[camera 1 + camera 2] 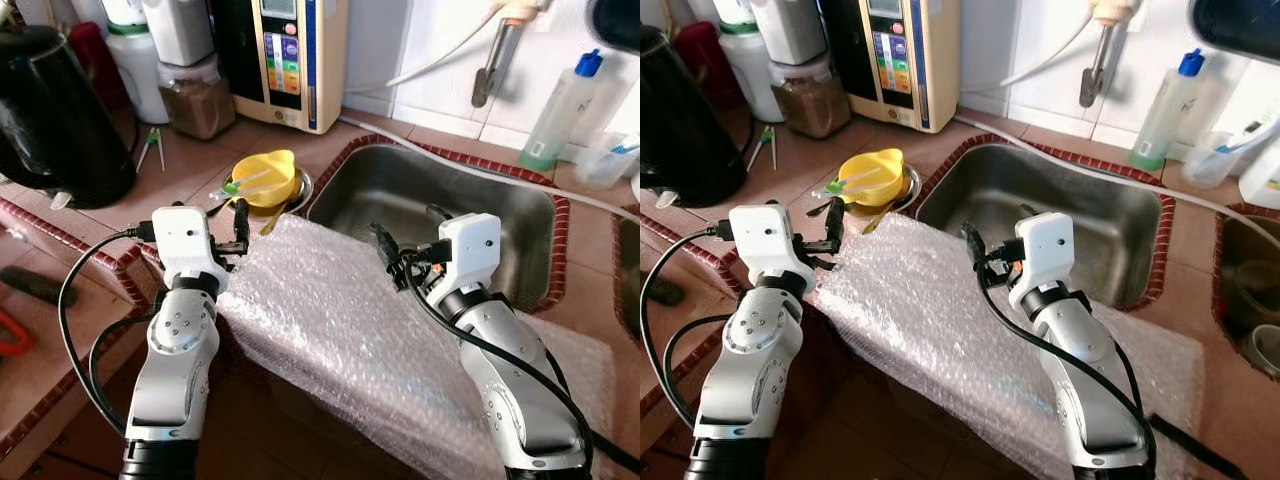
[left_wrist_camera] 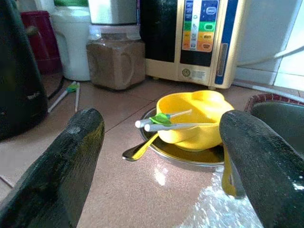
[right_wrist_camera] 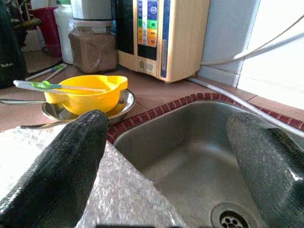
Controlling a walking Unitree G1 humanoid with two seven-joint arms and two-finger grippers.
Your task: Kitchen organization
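Observation:
A yellow bowl (image 1: 265,180) rests on a small metal plate (image 2: 190,154) on the tiled counter, left of the steel sink (image 1: 440,200). Two white sticks with a green piece (image 2: 161,121) lie across the bowl, and a spoon (image 2: 137,149) leans on the plate's rim. A sheet of bubble wrap (image 1: 330,320) covers the counter's front edge. My left gripper (image 1: 232,235) hovers over the wrap's left end, just short of the bowl, open and empty. My right gripper (image 1: 410,235) hangs over the wrap at the sink's near rim, open and empty.
A black kettle (image 1: 55,120) stands at the far left. Behind the bowl are a jar of brown powder (image 1: 195,100) and a cream water machine (image 1: 290,60). A blue-capped bottle (image 1: 560,110) stands behind the sink. Two green-tipped sticks (image 1: 150,148) lie on the tiles.

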